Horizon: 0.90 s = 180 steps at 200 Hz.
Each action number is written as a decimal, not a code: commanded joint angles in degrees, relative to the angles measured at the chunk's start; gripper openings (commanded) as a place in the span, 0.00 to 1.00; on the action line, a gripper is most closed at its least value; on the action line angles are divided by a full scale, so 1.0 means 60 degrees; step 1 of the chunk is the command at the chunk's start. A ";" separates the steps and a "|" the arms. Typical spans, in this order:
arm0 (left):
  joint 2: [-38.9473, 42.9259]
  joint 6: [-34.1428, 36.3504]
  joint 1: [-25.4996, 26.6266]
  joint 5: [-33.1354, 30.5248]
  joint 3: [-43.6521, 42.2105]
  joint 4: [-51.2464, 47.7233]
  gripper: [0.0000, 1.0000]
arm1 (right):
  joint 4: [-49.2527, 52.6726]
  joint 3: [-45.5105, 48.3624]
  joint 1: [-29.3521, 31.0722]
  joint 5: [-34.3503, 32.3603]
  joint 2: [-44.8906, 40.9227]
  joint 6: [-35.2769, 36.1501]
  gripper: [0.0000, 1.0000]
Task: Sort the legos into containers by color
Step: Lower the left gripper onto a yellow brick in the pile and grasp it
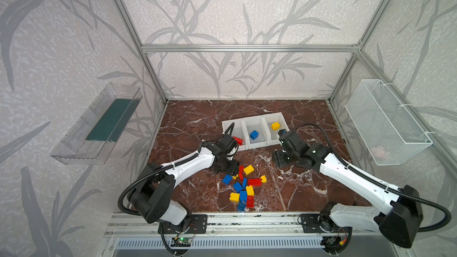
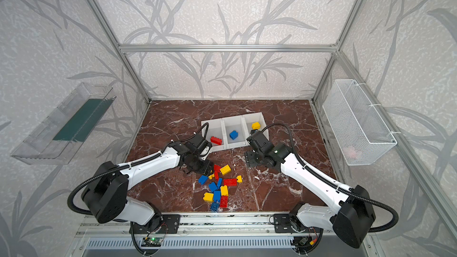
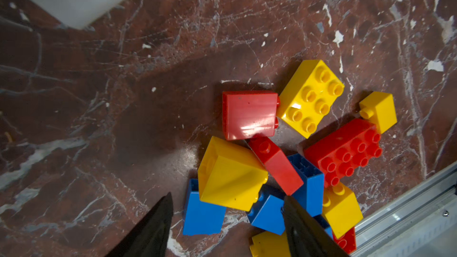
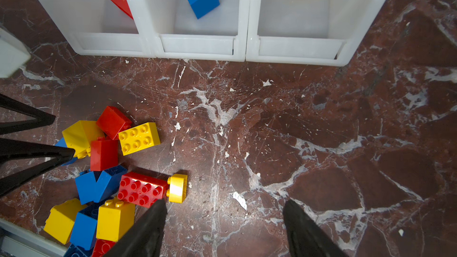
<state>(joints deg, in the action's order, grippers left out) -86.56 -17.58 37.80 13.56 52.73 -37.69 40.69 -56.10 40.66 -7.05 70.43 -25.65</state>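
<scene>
The legos [image 1: 243, 186] lie in a heap near the front edge of the tabletop [image 1: 193, 119], most side by side. The left gripper [image 3: 227, 197] hangs over the heap, jaws apart and empty, likely to pick the tilted yellow brick [image 3: 230, 174]. The right gripper [image 4: 223, 202] hangs beside the heap, jaws apart and empty too, probably keeping out of the way. The three white containers [image 4: 197, 45] sit farther back with one red, one blue and one yellow brick, so each color has its place. The bare tabletop between gives room to carry.
</scene>
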 commanded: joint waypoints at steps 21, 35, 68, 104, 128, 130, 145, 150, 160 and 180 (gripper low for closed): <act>-0.0379 0.0173 0.0353 -0.0695 0.0433 -0.0483 0.70 | 0.0044 -0.0124 0.0049 -0.0089 -0.0081 0.0013 0.76; -0.0529 0.0204 0.0421 -0.0842 0.0546 -0.0528 0.69 | 0.0040 -0.0143 0.0051 -0.0056 -0.0050 0.0046 0.76; -0.1110 0.0407 0.0587 -0.1170 0.1069 -0.1004 0.67 | -0.0035 0.0017 0.0049 -0.0093 -0.0177 0.0033 0.76; -0.1487 0.0543 0.0702 -0.1308 0.1388 -0.1254 0.62 | -0.0198 0.0275 0.0049 -0.0187 -0.0407 0.0010 0.76; -0.1504 0.0553 0.0775 -0.1385 0.1444 -0.1347 0.60 | -0.0200 0.0338 0.0033 -0.0231 -0.0489 0.0017 0.77; -0.1498 0.0556 0.0786 -0.1386 0.1449 -0.1371 0.59 | -0.0196 0.0340 0.0034 -0.0231 -0.0500 0.0013 0.77; -0.1467 0.0537 0.0837 -0.1390 0.1494 -0.1519 0.60 | -0.0193 0.0370 0.0034 -0.0239 -0.0518 0.0026 0.77; -0.1432 0.0524 0.0848 -0.1395 0.1495 -0.1564 0.60 | -0.0190 0.0373 0.0034 -0.0232 -0.0518 0.0025 0.77; -0.1329 0.0499 0.0863 -0.1371 0.1467 -0.1624 0.60 | -0.0207 0.0384 0.0036 -0.0217 -0.0518 0.0009 0.77; -0.1088 0.0426 0.0875 -0.1347 0.1365 -0.1687 0.60 | -0.0216 0.0401 0.0034 -0.0217 -0.0540 -0.0024 0.77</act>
<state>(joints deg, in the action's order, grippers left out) -94.85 -15.35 42.70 6.24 60.62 -44.86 39.68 -54.26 40.66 -7.53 68.51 -25.52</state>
